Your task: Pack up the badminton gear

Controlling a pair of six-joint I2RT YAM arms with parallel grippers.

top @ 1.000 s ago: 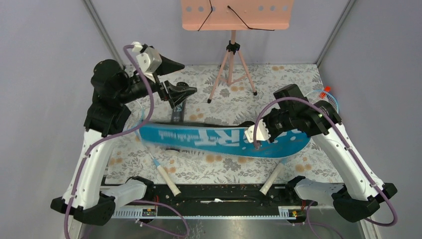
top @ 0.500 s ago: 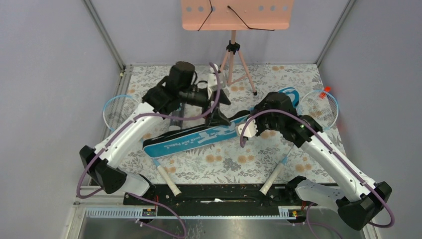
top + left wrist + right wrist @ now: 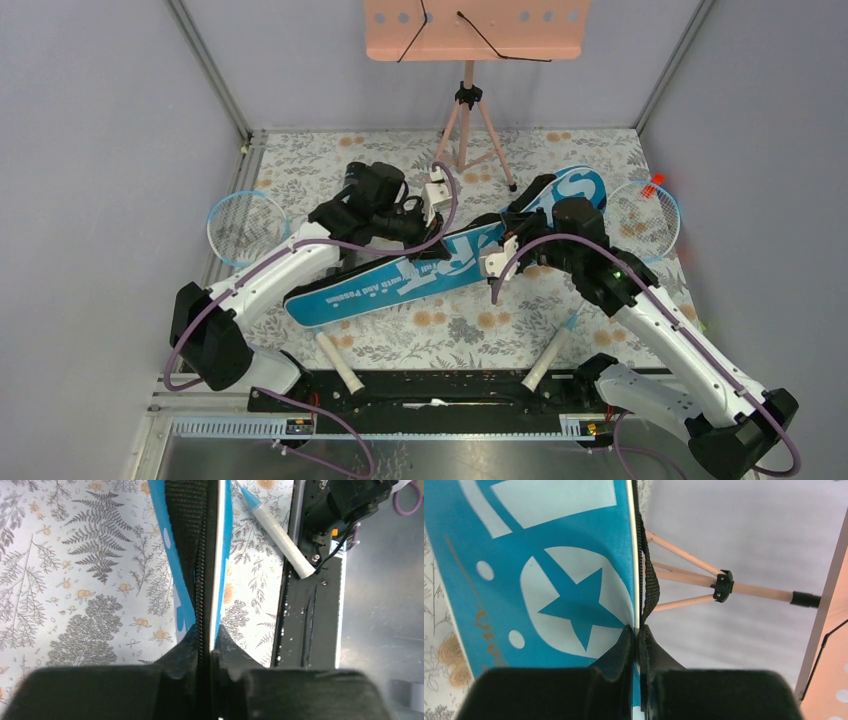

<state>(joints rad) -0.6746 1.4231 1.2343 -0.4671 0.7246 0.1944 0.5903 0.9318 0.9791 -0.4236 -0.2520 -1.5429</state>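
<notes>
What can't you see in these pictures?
Top view: the arms and the long blue fabric bag lettered SPORT hide the shafts of both light-blue-rimmed rackets.
Wrist views: the bag's inside; left gripper and right gripper pinch only its edge.
Top view: red bit beside the right racket, too small to name.

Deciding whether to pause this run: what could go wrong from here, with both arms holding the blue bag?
1. The left fingers pinch only the zipper edge of the blue bag, and the right fingers only a thin seam beside the black strap. If the arms pull apart, it could slip free.
2. The bag's far end lies close to the legs of the pink stand; a swing might snag them.
</notes>
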